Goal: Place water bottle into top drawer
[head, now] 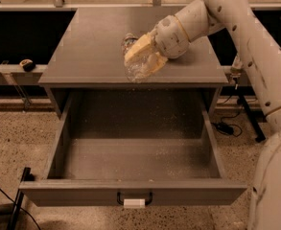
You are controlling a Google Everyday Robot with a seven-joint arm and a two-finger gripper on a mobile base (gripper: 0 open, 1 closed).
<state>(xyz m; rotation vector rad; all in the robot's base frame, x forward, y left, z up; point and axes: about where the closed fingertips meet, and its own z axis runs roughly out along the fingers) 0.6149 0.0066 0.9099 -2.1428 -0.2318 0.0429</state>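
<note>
My gripper (139, 57) is over the front part of the cabinet top, its pale fingers shut on the water bottle (136, 67), a small clear crinkled bottle held lying roughly level just above the surface. The bottle's neck end (128, 39) points toward the back. The top drawer (135, 159) is pulled fully open below and in front of the gripper. It is a wide shallow grey box with a speckled floor and nothing in it. Its front panel carries a black handle with a white tag (134, 202).
The grey cabinet top (92, 37) spreads behind and to the left of the gripper. My white arm (255, 56) runs down the right side of the view. A small dark object (28, 64) sits on a rail at left. Cables (226, 127) lie on the speckled floor at right.
</note>
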